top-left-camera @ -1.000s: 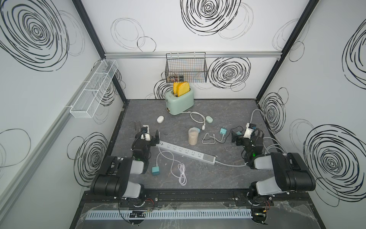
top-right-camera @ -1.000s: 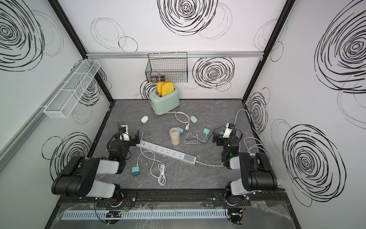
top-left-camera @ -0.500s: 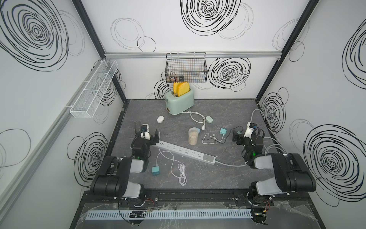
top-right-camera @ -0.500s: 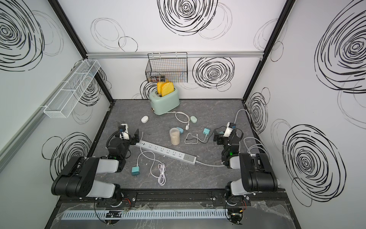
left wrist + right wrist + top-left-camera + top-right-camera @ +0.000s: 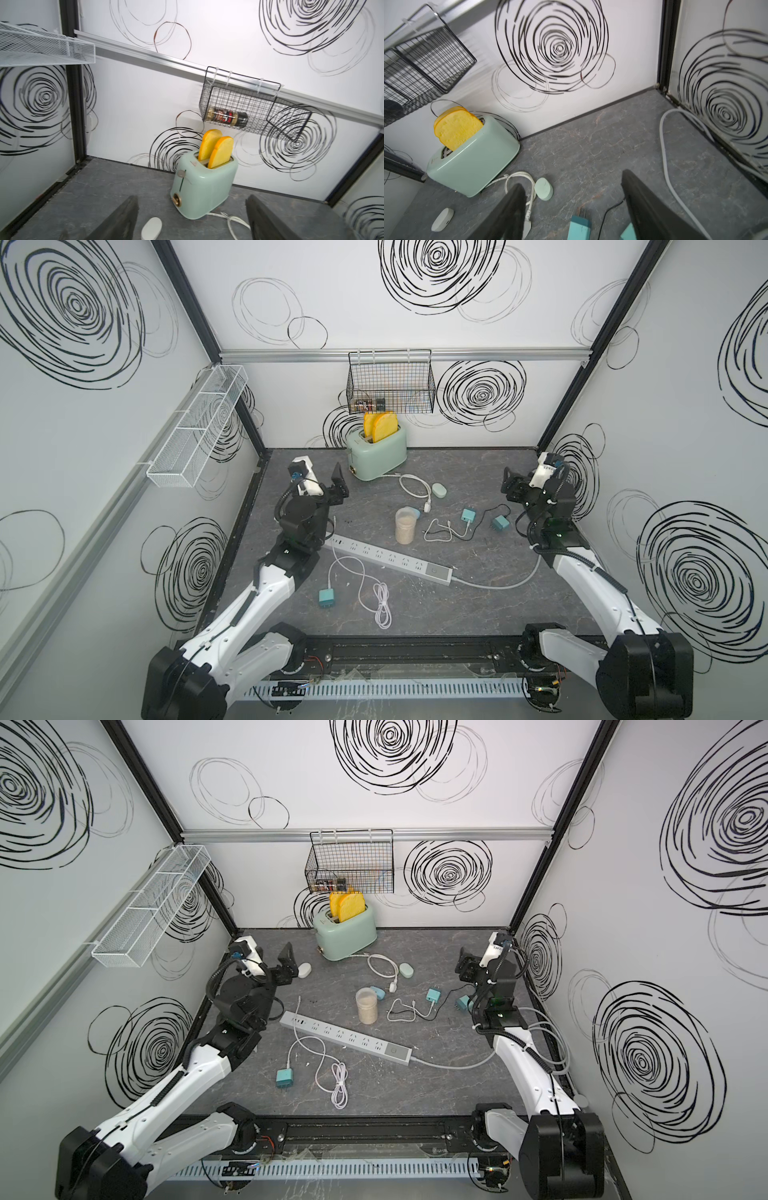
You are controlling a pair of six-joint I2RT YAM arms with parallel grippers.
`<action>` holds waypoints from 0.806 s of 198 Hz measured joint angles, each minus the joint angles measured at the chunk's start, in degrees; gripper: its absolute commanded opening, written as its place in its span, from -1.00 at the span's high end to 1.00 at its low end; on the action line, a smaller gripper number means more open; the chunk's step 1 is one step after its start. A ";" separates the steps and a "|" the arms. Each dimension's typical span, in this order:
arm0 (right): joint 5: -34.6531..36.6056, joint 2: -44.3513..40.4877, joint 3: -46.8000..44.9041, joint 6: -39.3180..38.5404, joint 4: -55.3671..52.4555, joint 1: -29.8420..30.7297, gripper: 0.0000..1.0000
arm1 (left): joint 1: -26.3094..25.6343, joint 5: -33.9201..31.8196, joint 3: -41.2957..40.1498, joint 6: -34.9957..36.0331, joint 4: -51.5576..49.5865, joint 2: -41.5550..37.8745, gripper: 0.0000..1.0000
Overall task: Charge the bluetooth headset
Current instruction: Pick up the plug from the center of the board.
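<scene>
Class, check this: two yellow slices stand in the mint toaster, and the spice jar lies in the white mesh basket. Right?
No: the spice jar lies in the black wire basket, as the left wrist view shows. The rest holds.

Jar (image 5: 227, 118): lying in the basket (image 5: 291, 116); its label is showing red and pale print on black, too blurred to read.
Toaster (image 5: 205, 187): a small dark mark is sitting beside the slots, illegible.
Strip (image 5: 390, 561): any print is showing too small to read.
Legible text: none is showing.
</scene>
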 measured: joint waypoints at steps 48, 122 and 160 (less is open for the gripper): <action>-5.55 11.82 2.84 3.54 -14.01 -6.64 -0.16 | -1.86 10.60 11.37 -4.44 -22.60 1.64 -0.74; -11.96 30.12 13.49 5.42 -25.16 -10.14 -0.31 | -3.63 26.69 9.92 -0.70 -37.16 2.51 -0.73; -9.92 33.97 15.23 5.81 -28.00 -6.56 -0.46 | -6.38 31.85 10.16 1.68 -38.45 5.49 -0.70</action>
